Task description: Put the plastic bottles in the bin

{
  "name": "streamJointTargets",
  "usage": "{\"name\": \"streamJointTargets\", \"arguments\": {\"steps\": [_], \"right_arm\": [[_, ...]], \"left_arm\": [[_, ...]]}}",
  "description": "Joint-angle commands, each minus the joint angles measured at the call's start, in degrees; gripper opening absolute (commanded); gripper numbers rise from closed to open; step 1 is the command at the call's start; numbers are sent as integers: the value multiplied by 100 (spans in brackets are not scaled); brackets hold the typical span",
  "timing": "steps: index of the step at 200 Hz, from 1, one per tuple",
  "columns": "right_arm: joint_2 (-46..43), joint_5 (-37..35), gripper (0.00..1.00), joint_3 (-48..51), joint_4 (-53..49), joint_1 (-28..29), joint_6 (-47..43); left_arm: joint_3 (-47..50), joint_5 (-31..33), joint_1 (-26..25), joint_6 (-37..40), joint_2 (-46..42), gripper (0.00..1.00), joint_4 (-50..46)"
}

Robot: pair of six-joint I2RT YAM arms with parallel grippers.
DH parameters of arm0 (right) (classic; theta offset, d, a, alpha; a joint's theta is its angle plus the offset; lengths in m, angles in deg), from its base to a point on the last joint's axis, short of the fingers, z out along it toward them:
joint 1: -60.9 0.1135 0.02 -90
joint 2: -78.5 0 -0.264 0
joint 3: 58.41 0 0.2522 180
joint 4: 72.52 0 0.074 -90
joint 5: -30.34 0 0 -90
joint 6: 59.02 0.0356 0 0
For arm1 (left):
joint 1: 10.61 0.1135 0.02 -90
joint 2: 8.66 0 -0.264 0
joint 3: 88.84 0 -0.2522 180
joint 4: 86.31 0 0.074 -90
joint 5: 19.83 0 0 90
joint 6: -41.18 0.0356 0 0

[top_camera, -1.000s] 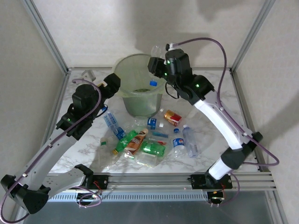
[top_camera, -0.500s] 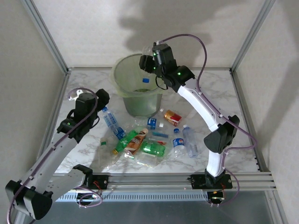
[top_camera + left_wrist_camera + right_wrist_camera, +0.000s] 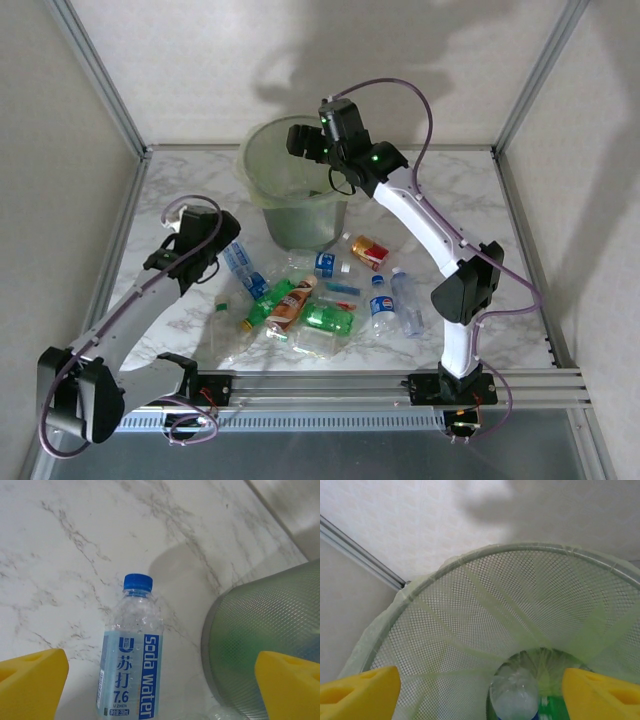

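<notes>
The left pincer (image 3: 160,682) hangs low over the marble tabletop (image 3: 60,540), its yellow pads (image 3: 30,680) spread wide and gripping nothing. Under it a clear soda water bottle (image 3: 131,665) with a blue-and-white label lies on its side, its blue cap (image 3: 138,581) pointing away from the wrist camera. In that view the curved wall of the bin (image 3: 260,620) rises close by on the bottle's right, not touching it. From above, this bottle sits at the left edge of a loose heap of plastic bottles (image 3: 300,300) lying on the tabletop in front of the bin. An orange-labelled bottle (image 3: 290,305) and a green bottle (image 3: 325,318) lie just beside each other in the middle of the heap. Behind the heap the pale-green bin stands upright toward the back of the tabletop, lined with a thin bag. The right pincer (image 3: 480,690) hovers over the bin's mouth, its pads also spread wide with nothing between them. Its wrist camera looks down the mesh-patterned wall to the bottom, where a clear bottle (image 3: 514,696) rests beside something green. To the right of the bin's foot lies a red-and-orange-labelled bottle (image 3: 370,250). Nearer the arms, a blue-labelled bottle (image 3: 381,306) and a clear-bodied bottle (image 3: 408,300) lie side by side.
</notes>
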Motion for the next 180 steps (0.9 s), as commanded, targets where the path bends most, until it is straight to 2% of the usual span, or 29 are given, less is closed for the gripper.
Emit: {"name": "streamJointTargets", "arguments": {"steps": [1,25,36,76,125,180], "right_arm": [[-237,-81,85,-129,-54,-4,-13],[-575,-67,85,92,19,-4,-5],[-821,-64,85,307,66,-4,4],[-2014,-75,86,1699,449,-4,120],[-3171,-177,86,3203,571,-4,423],[-3934,-349,86,4294,425,0,669]], "left_arm": [[134,-155,59,-152,133,96,232],[196,-228,59,-181,288,96,342],[230,-264,59,-183,381,99,405],[267,-501,60,-272,830,100,700],[171,-564,64,-282,1398,93,766],[135,-555,59,-260,1836,89,893]]}}
